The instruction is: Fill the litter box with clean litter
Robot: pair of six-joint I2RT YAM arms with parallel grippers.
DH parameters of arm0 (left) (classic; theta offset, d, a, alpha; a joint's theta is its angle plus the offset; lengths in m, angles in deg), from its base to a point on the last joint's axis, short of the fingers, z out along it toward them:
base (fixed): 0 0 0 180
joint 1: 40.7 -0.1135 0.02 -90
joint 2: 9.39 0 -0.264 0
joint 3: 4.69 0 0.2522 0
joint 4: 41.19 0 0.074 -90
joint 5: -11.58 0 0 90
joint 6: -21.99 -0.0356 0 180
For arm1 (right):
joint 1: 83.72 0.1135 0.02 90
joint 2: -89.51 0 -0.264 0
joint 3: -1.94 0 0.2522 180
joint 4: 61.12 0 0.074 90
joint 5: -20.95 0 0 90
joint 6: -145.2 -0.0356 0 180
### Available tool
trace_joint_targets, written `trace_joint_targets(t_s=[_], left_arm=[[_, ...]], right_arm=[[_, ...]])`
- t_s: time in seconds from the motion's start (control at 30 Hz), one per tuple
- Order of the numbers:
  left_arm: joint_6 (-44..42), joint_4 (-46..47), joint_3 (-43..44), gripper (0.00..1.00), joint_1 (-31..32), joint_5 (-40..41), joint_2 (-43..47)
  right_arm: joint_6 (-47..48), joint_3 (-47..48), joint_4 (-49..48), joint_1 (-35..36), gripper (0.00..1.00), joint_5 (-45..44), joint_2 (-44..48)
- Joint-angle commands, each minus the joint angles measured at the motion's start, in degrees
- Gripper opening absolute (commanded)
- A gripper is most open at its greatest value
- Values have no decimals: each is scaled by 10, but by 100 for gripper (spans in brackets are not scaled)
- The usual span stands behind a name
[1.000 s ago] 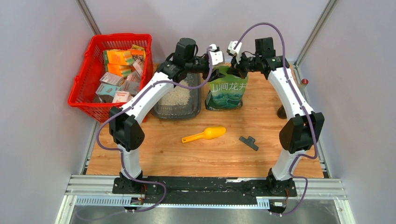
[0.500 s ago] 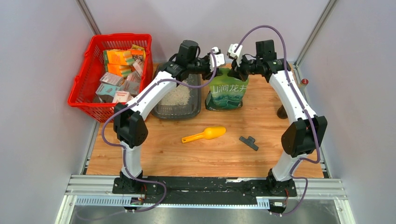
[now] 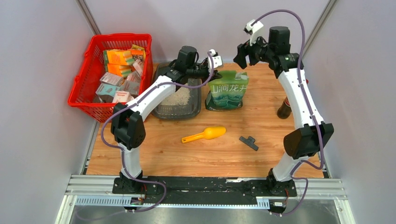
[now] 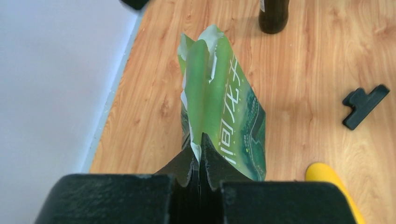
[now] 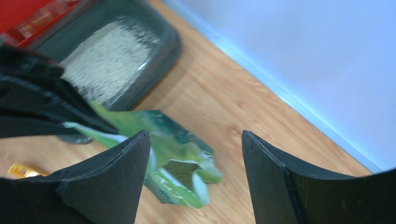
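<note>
1. Found the left gripper (image 4: 200, 150) pressed together on the top edge of the green bag (image 4: 224, 116), with the thin plastic pinched flat between its fingers and no gap left between the jaws.
2. Saw that bag standing upright on the wooden table (image 3: 187, 156), its crumpled mouth uppermost and its printed face turned toward the arm bases.
3. Found the right gripper (image 5: 195, 135) spread wide and holding nothing, up over the far side of the table, with the bag's mouth framed between its two dark fingers in the right wrist view and touched by neither.
4. Located the litter box (image 3: 177, 113) at the far left of the table, just left of the bag and right of the red basket (image 3: 86, 77); could not tell whether box and bag touched.
5. Noted the clean litter (image 5: 107, 60) lying inside the box as a pale patch on the floor, with bare grey showing around it; lost part of the tray behind the left arm in the top view.
6. Spotted the yellow scoop (image 3: 205, 134) lying near mid-table, the black clip (image 3: 249, 142) to its right and well apart from it, and a dark bottle (image 3: 284, 108) upright near the right edge.
7. Counted several small cartons packed in the basket.
</note>
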Motion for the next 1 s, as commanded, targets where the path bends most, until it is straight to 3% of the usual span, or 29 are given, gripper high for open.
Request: trace_joint_targets(t_s=[0.0,0.17,0.73,0.97], left_arm=[[92,109,-25,0,2,-5,63],[130,180,-50,0,2,10,78],[162,213,-64,0,2,22,96],[182,244,-78,0,2,-7,110]], right_arm=[[-45,69,60,-2,76,-155,-13],[-25,125,171,-2,79,-182,-77],[-38,55,203,0,81,-181,-75],[-121,77,210,7,83,-227,-111]])
